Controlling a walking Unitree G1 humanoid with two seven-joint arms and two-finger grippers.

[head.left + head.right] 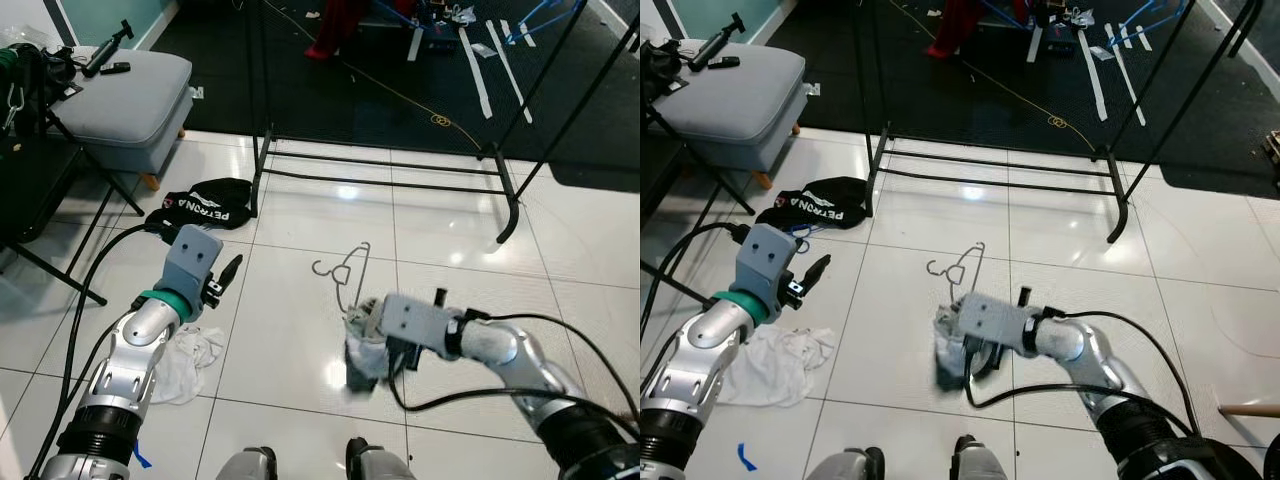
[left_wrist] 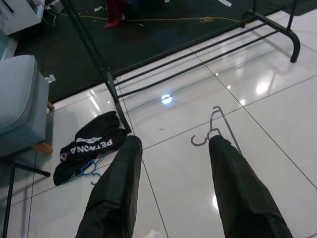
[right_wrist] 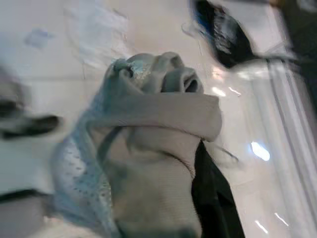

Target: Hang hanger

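A thin wire hanger [image 1: 350, 272] lies on the glossy white tile floor; its hook points to my left. Its near end is hidden behind a bunched pale grey garment [image 1: 362, 345] that my right gripper [image 1: 392, 323] is shut on, well above the floor. In the right wrist view the garment [image 3: 148, 144] sits right in front of the camera, with a black finger [image 3: 215, 201] beside it. My left gripper [image 2: 173, 144] hovers open and holds nothing, to the left of the hanger [image 2: 218, 126]. The black clothes rack [image 1: 400, 165] stands beyond the hanger.
A black printed garment [image 1: 205, 205] lies by the rack's left foot. A white cloth [image 1: 190, 355] is under my left arm. A grey ottoman [image 1: 125, 100] and black stand legs [image 1: 70, 260] are at the far left. Dark carpet with cables lies behind the rack.
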